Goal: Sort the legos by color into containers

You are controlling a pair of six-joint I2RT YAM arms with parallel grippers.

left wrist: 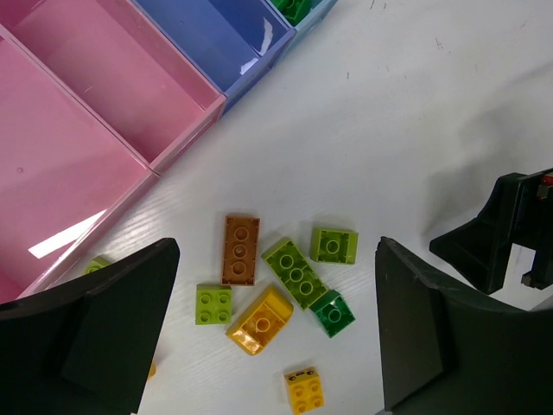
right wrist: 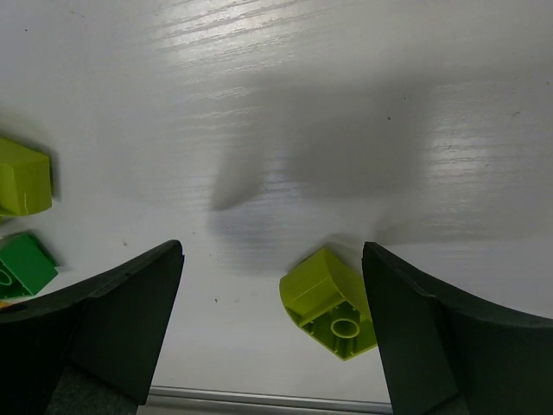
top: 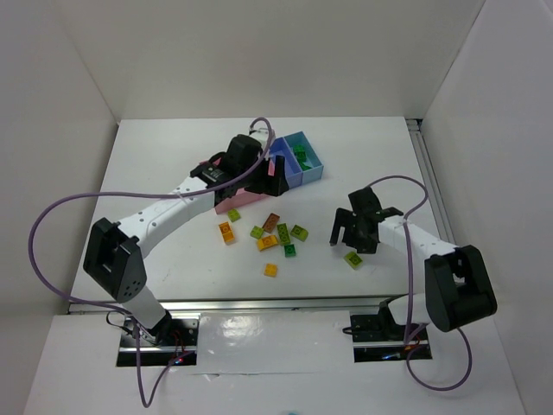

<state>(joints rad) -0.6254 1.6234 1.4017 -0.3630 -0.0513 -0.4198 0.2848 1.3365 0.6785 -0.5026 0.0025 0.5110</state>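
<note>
Lime-green sloped plastic brick [right wrist: 328, 311]: we saw it lying between the spread jaws of the right gripper [right wrist: 272, 337].
Left gripper [left wrist: 276, 337]: jaws spread, we noted, above scattered small plastic bricks [left wrist: 294, 272] beside pink rectangular plastic bins [left wrist: 112, 69].

**Bins behind, bricks in front**

A joined row of bins [top: 304, 180] sat mid-table [top: 173, 147], slanting from near-left to far-right, with bricks inside the bin at the right end. The left gripper [left wrist: 276, 246] hung over the row's left part. In front of the bins, toward the arms, lay a loose cluster of bricks [top: 267, 243], with an outlying brick [top: 270, 270] nearest the front edge. Well to the right of the cluster, a single brick [top: 353, 258] lay apart, below the right gripper [right wrist: 272, 251] and between its spread fingers.
</note>
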